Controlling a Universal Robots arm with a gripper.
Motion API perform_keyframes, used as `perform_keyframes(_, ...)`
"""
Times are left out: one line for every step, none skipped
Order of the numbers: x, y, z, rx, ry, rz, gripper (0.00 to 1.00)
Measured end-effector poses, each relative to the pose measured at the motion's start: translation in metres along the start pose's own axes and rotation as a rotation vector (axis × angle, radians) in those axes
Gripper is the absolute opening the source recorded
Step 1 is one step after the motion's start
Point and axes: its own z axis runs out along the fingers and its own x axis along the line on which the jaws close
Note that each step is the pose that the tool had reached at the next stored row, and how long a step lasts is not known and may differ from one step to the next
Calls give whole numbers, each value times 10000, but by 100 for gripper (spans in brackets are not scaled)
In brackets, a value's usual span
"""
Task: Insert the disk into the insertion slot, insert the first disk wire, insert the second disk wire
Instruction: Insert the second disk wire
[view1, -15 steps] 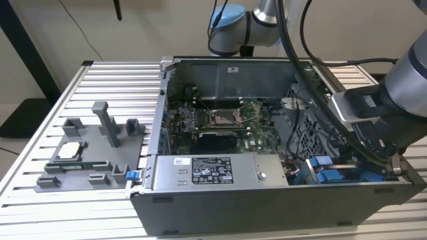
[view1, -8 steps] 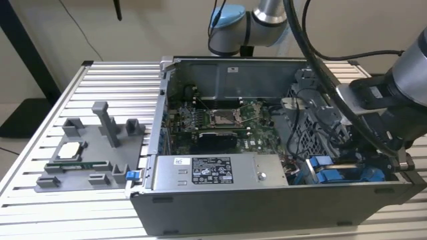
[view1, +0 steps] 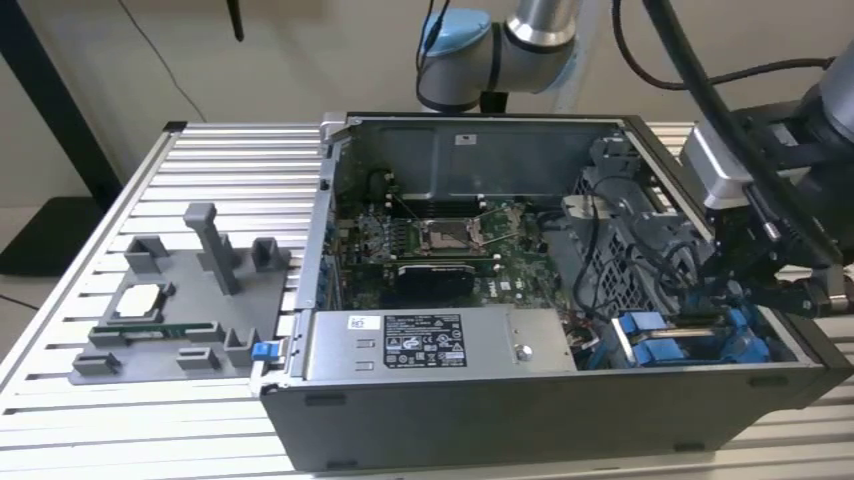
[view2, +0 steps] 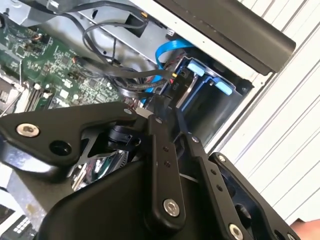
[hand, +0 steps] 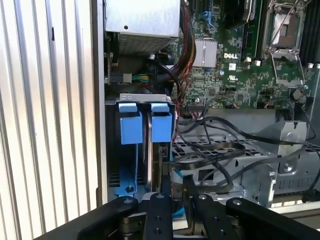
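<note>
The disk (hand: 147, 150) stands on edge in the insertion slot (hand: 142, 96) of the grey perforated drive cage (view1: 627, 262), its blue carrier tabs (hand: 161, 122) showing at the bay mouth. My gripper (hand: 177, 189) hangs just beside the cage, over its cable side. Its black fingers (hand: 164, 205) are drawn close together by a pale blue wire end. In the second wrist view the gripper (view2: 165, 111) tapers to where a blue disk wire (view2: 170, 50) runs down by the carrier (view2: 216, 80). The gripper (view1: 742, 300) sits at the case's front corner on the exterior view's right.
The open case holds a green motherboard with a square processor socket (view1: 445, 237) and a long grey box with a sticker (view1: 420, 345). Loose black cables (hand: 220, 150) cross the cage. A grey fixture with parts (view1: 187, 300) stands on the slatted table (view1: 80, 400).
</note>
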Motion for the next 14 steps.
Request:
perform_keyframes(-10, -3, -39, 0, 1, 0, 100)
perform_keyframes(-19, -8, -78, -1, -1, -1, 100)
perform_keyframes(-30, -12, -120, -2, 0, -1, 100)
perform_keyframes(-39, -16, -161, -2, 1, 0, 100)
perform_keyframes(-47, -20, -194, -2, 0, 0, 100)
perform_keyframes(-54, -23, -220, -2, 0, 0, 100)
perform_keyframes(-57, -25, -236, -2, 0, 0, 100)
perform_keyframes(-58, -24, -240, -2, -2, 0, 100)
perform_keyframes(-58, -24, -240, -2, -4, 1, 100)
perform_keyframes(-59, -24, -240, -2, -7, 1, 100)
perform_keyframes(-59, -24, -242, -2, -12, 2, 100)
perform_keyframes(-59, -24, -243, -2, -18, 3, 100)
perform_keyframes(-59, -24, -242, -2, -23, 3, 100)
perform_keyframes(-59, -24, -242, -2, -26, 4, 100)
